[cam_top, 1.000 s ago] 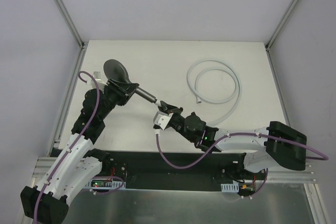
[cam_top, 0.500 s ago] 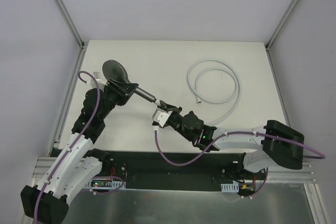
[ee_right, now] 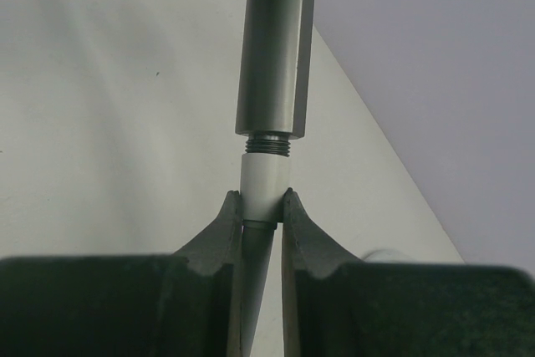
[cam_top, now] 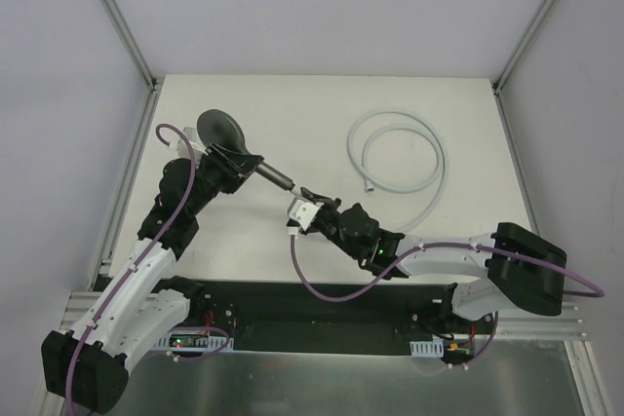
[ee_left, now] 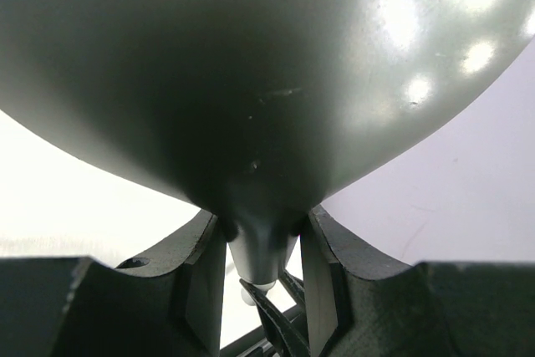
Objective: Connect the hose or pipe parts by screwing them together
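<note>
The dark grey shower head point(cam_top: 216, 129) is held off the table, my left gripper point(cam_top: 232, 160) shut on its neck point(ee_left: 257, 244); its round back point(ee_left: 251, 64) fills the left wrist view. The straight handle point(cam_top: 275, 178) points toward my right gripper point(cam_top: 304, 198). My right gripper point(ee_right: 262, 206) is shut on the hose's white end fitting point(ee_right: 266, 181), which meets the handle's threaded end point(ee_right: 269, 145) in line with the handle point(ee_right: 272, 48). The pale hose point(cam_top: 400, 153) lies coiled on the table at the back right, its other end point(cam_top: 370, 185) loose.
White enclosure walls with metal corner posts point(cam_top: 122, 21) surround the table point(cam_top: 292, 104). The hose's long run point(cam_top: 429, 200) passes beside my right arm point(cam_top: 429, 260). A purple cable point(cam_top: 312, 284) loops below the right wrist.
The left arm has shifted slightly, carrying the shower head a little to the right. The right wrist has stayed nearly in place.
</note>
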{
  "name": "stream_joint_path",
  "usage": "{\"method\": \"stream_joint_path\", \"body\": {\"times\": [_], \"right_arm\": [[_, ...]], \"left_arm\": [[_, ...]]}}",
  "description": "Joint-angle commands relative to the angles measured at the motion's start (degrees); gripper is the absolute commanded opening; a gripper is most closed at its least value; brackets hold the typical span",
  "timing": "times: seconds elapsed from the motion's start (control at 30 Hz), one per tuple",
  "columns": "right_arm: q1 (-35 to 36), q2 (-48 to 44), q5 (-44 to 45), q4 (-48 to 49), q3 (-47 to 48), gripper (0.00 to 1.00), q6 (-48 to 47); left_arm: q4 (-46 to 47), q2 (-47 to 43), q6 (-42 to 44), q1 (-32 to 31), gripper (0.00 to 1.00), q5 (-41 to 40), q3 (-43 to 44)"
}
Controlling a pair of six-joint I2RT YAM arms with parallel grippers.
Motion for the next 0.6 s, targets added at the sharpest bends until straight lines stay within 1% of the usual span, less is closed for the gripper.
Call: {"method": "stream_joint_path", "body": {"times": [0.0, 0.23, 0.43, 0.57], "right_arm": [[-0.94, -2.84, -4.8, 10.19, 1.3, 0.01, 2.68], [-3.14, -4.33, -7.96, 13.26, -0.98, 0.01, 7.08], [-4.37, -5.74, -9.99, 16.78, -2.92, 0.01, 9.8], [-4.9, -7.23, -11.48, 19.07, -4.94, 0.01, 10.77]], "left_arm": [[0.33, -0.5, 1.57, -2.26, 0.0, 15.78, 1.84], [2.96, -0.59, 1.75, -2.26, 0.0, 20.61, 1.22], [7.97, -0.76, -2.11, -2.17, 0.0, 23.43, -1.32], [9.03, -0.15, -5.19, -2.26, 0.0, 24.65, -2.47]]}}
